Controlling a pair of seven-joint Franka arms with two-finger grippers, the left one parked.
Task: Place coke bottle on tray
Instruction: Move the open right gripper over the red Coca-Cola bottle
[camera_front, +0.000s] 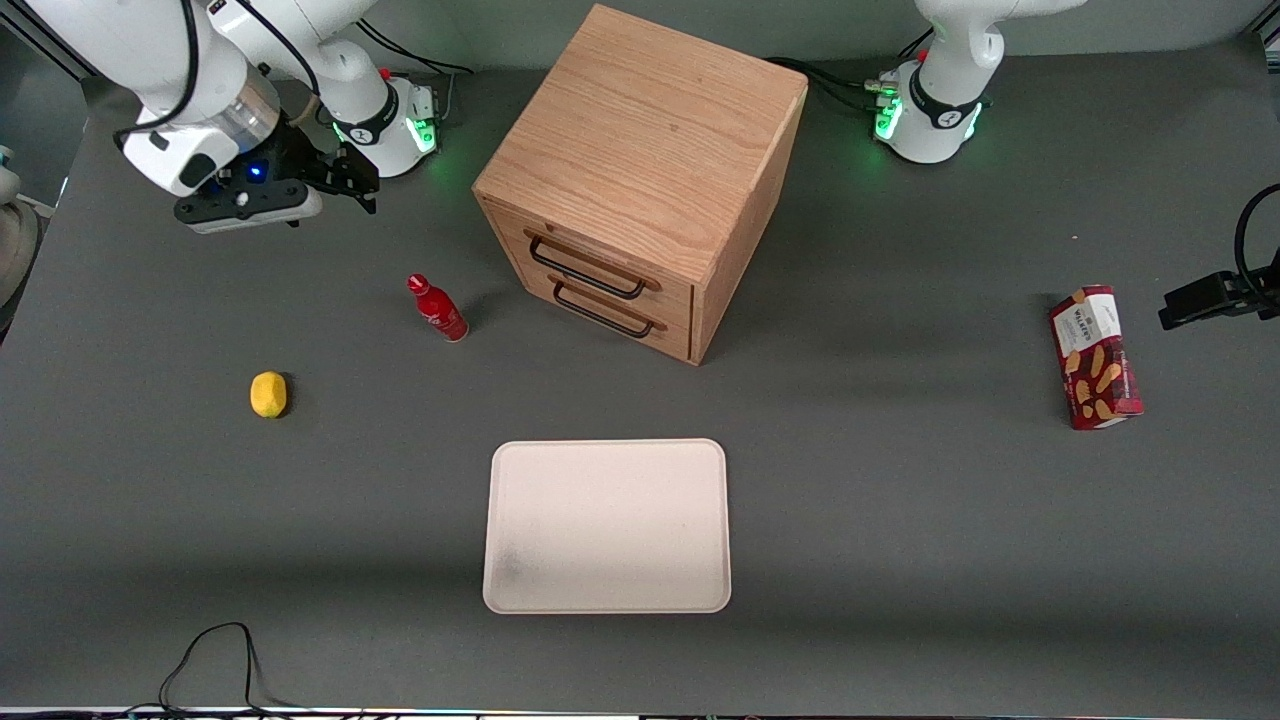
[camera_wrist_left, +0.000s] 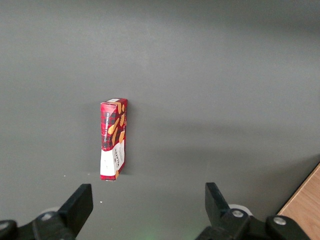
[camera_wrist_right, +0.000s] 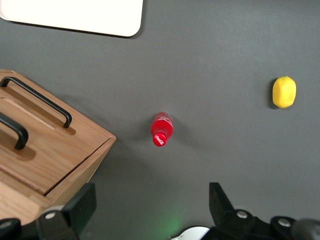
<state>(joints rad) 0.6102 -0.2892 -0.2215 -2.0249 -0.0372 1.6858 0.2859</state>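
The coke bottle (camera_front: 437, 308) (camera_wrist_right: 162, 129) stands upright on the dark table, small, glossy red with a red cap, beside the wooden drawer cabinet (camera_front: 640, 180). The cream-white tray (camera_front: 607, 525) (camera_wrist_right: 75, 15) lies flat, nearer the front camera than the cabinet, with nothing on it. My right gripper (camera_front: 350, 180) (camera_wrist_right: 150, 205) hangs high above the table, farther from the front camera than the bottle and well apart from it. Its fingers (camera_wrist_right: 80, 202) are open with nothing between them.
A yellow lemon (camera_front: 268, 394) (camera_wrist_right: 284, 92) lies toward the working arm's end of the table. The two-drawer cabinet has black handles (camera_front: 590, 270) on its front. A red biscuit box (camera_front: 1095, 357) (camera_wrist_left: 114, 138) lies toward the parked arm's end. A black cable (camera_front: 210, 660) loops at the front edge.
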